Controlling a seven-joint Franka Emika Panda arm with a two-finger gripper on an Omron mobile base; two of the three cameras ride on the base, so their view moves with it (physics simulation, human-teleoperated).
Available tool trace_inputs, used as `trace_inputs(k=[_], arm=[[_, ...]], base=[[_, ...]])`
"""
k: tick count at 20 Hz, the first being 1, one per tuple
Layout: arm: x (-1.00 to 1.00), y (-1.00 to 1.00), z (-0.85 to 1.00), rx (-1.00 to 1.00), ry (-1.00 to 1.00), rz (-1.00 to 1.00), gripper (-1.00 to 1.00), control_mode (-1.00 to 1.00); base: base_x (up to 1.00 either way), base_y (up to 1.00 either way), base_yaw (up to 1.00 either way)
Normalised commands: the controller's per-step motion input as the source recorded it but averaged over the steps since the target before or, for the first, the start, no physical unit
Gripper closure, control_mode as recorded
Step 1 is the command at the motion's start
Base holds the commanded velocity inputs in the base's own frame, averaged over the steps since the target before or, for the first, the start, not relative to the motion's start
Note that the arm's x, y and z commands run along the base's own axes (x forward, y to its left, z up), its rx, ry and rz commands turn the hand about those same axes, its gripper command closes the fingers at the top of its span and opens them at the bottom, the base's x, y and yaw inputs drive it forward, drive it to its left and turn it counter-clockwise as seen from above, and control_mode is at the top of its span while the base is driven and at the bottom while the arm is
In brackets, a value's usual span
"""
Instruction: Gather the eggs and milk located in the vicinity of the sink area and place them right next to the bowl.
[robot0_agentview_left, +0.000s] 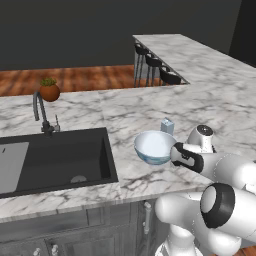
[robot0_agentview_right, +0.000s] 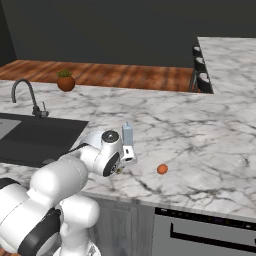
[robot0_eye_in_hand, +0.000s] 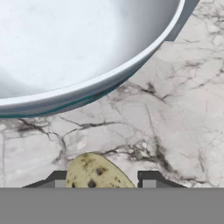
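Egg (robot0_eye_in_hand: 97, 173) in the end effector (robot0_eye_in_hand: 101, 180) beside the bowl (robot0_eye_in_hand: 109, 76)

Fingers closed on a speckled pale egg — held low over the marble desk (robot0_eye_in_hand: 175, 122), just beside the bowl's rim. Milk (robot0_agentview_left: 167, 126) stands right behind the bowl, touching or nearly so. An orange ball (robot0_agentview_right: 162, 169) lies further right; sink (robot0_agentview_left: 55, 157) sits well left.

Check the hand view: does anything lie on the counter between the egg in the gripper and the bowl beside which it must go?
Nothing visible does. The speckled egg sits between the gripper fingertips, and bare marble counter runs from it to the bowl.
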Motion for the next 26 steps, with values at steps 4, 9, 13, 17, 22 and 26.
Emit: trace_inputs(k=[4,9,13,17,22,26], arm=[[0.03,0.01,0.00,0.00,0.00,0.05,1.00,-1.00],[0.03,0.07,0.00,-0.01,0.00,0.05,1.00,-1.00],[0.04,0.12,-0.02,-0.02,0.00,0.05,1.00,-1.00],[0.05,0.07,-0.14,-0.03,0.00,0.05,1.00,-1.00],[0.06,0.01,-0.23,-0.03,0.00,0.05,1.00,-1.00],[0.12,0.00,-0.18,-0.01,0.00,0.04,1.00,-1.00]], base=[[0.00,0.00,0.00],[0.00,0.00,0.00],[0.00,0.00,0.00],[0.00,0.00,0.00],[0.00,0.00,0.00],[0.00,0.00,0.00]])
